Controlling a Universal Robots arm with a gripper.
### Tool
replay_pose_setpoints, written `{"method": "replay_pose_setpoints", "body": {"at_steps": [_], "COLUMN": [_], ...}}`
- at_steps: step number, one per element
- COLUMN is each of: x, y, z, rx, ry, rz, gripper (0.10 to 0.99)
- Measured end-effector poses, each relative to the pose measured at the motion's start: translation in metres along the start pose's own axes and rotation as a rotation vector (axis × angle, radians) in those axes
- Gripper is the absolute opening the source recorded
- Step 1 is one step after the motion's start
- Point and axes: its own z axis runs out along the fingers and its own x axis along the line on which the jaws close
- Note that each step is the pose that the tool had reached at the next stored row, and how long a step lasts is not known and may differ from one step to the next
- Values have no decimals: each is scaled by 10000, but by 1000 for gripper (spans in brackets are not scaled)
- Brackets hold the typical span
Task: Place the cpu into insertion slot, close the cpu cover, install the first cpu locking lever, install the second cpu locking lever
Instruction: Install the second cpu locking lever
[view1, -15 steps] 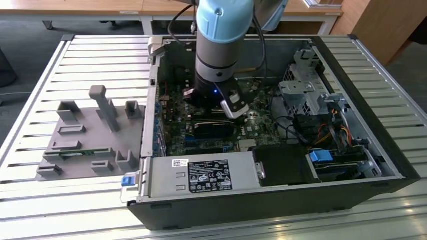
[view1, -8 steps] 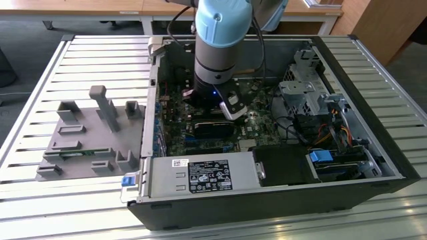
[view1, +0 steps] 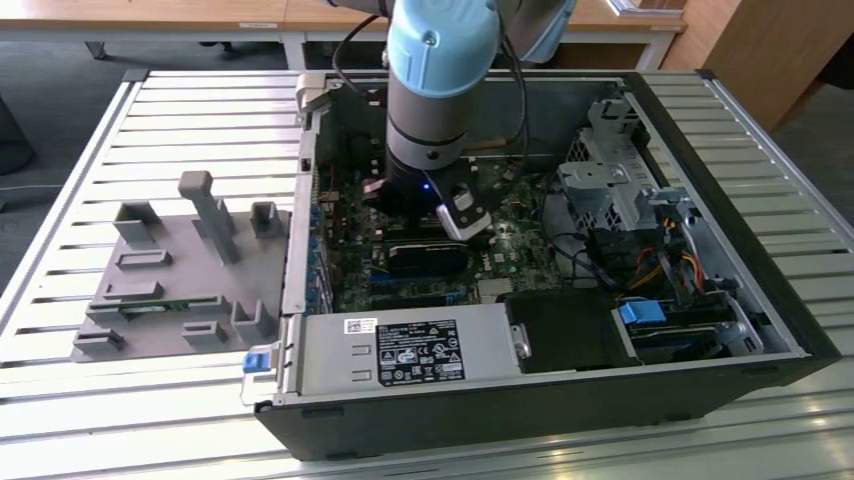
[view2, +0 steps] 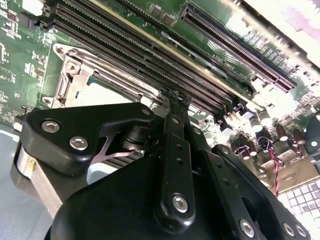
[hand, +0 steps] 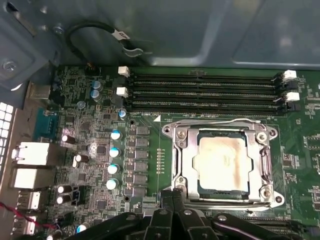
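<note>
Camera arrangement: one exterior view and two wrist views.
The exterior view looks down obliquely from a distance on the open computer case (view1: 534, 330) lying on the slatted surface (view1: 160, 120). Both wrist views sit close above the motherboard (hand: 90, 150), facing down past the gripper (hand: 172, 197); they share the memory slots (hand: 205, 90) and the socket frame (hand: 220, 165).

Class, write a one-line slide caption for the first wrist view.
Chip seated in its socket under the metal cover frame, gripper at the frame's edge.
</note>
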Motion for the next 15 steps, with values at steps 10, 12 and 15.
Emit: {"method": "replay_pose_setpoints", "body": {"at_steps": [10, 12, 15], "x": [20, 21, 23], "y": [33, 42, 57], "z": [-13, -50, -111], "rx": [-58, -63, -73], "ry": [-3, 0, 0], "rz": [-1, -1, -1], "gripper": [106, 106, 106]}}
